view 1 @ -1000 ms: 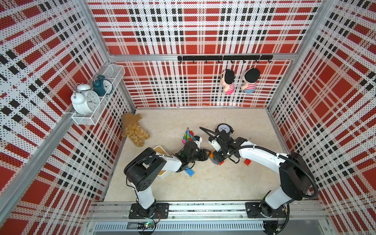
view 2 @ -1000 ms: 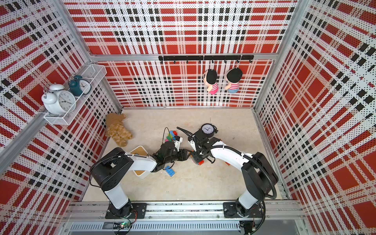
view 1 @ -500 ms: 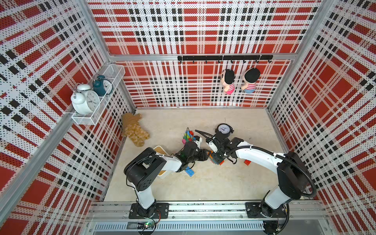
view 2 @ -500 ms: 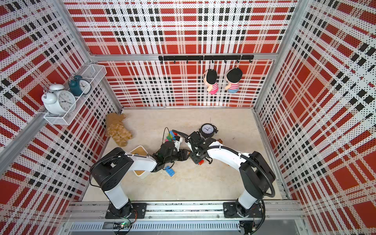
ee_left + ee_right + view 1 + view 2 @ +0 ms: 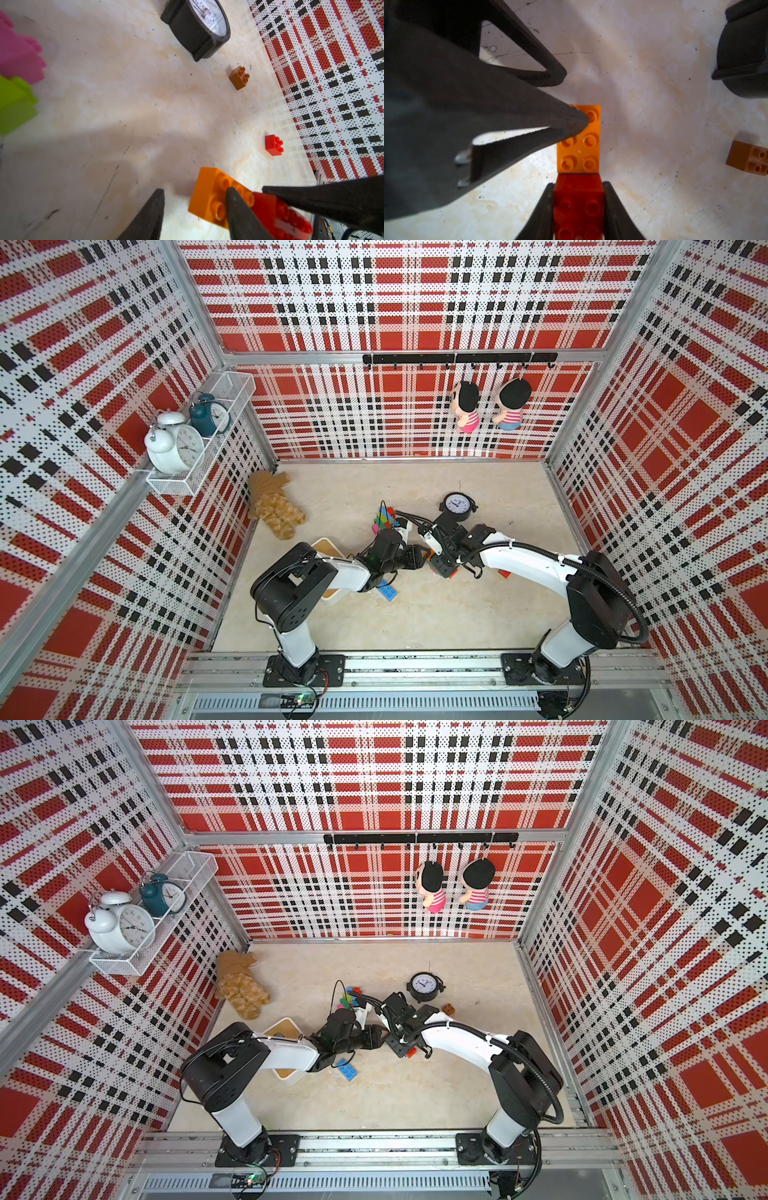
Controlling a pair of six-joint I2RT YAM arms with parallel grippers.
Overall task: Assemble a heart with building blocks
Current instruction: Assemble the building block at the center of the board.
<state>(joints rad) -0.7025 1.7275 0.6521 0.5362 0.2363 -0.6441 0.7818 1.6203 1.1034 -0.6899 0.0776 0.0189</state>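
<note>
Two blocks form the work: a red block (image 5: 578, 207) meeting an orange block (image 5: 579, 143), mid-floor. Your right gripper (image 5: 578, 184) is clamped tight on the red one. Your left gripper (image 5: 194, 189) stands part open and grips nothing, one fingertip (image 5: 579, 122) pressing the orange studs. Step, likely: seating this joint. Next, probably: free the left and fetch the brown block (image 5: 448, 1008), at 2 o'clock from the pair.
</note>
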